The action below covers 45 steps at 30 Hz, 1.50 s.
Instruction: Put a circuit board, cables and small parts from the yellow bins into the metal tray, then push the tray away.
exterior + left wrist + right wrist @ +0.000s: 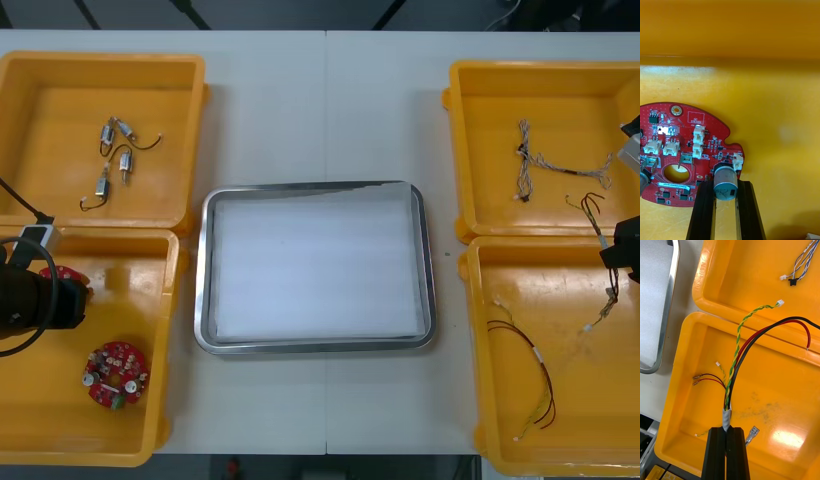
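I read the left claw [725,184] clamped on a round red circuit board [681,150] at the lower-left yellow bin [40,420]. The right claw [727,429] is clamped on a cable bundle [738,352] above the lower-right bin [580,420]. The tray [203,270] sits mid-frame on the bench [320,100].

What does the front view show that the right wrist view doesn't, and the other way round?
Front view: the two left yellow bins, with small metal parts in the far one and two red circuit boards in the near one, the left arm over one. Right wrist view: the right jaws shut on a taped bundle of cables, red, black and yellow-green, held above the near right bin. Both: the metal tray, the right bins, the blue and white cable.
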Tool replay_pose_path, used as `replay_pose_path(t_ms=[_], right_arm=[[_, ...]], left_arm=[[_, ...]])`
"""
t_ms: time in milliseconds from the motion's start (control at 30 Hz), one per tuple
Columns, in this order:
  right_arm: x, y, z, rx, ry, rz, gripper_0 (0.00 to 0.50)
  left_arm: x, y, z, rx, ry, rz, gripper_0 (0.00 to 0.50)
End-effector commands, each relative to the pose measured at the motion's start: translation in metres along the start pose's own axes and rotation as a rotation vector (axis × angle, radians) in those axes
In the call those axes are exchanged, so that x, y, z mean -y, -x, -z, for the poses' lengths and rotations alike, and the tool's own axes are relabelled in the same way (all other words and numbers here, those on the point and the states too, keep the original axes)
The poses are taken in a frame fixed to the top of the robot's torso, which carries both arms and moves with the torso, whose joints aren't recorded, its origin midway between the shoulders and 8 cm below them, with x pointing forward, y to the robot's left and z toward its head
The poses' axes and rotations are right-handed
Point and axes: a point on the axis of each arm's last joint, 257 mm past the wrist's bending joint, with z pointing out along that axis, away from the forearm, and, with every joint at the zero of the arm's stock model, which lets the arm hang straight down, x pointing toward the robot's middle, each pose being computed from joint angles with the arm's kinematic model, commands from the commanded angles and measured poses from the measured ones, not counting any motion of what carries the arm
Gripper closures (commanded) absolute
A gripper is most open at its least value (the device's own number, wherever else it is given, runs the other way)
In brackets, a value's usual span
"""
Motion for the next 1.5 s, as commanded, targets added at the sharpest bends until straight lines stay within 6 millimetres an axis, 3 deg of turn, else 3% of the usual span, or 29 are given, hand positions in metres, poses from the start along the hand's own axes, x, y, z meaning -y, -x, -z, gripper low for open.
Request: replay_pose_path(t_ms=[33, 300, 1033, 1500], right_arm=[[0.000, 0.010, 0.011, 0.028, -0.032, 0.077, 0.500], [0.000, 0.010, 0.011, 0.028, -0.032, 0.077, 0.500], [0.000, 0.010, 0.011, 0.028, -0.032, 0.077, 0.500], [0.000, 0.010, 0.011, 0.028, -0.032, 0.077, 0.500]], left_arm=[[0.005, 0.014, 0.010, 0.025, 0.005, -0.128, 0.500], [0.008, 0.024, 0.037, 0.022, 0.005, -0.146, 0.500], [0.035, 0.054, 0.144, -0.047, -0.026, -0.113, 0.500], [0.071, 0.051, 0.162, -0.060, -0.090, -0.051, 0.500]])
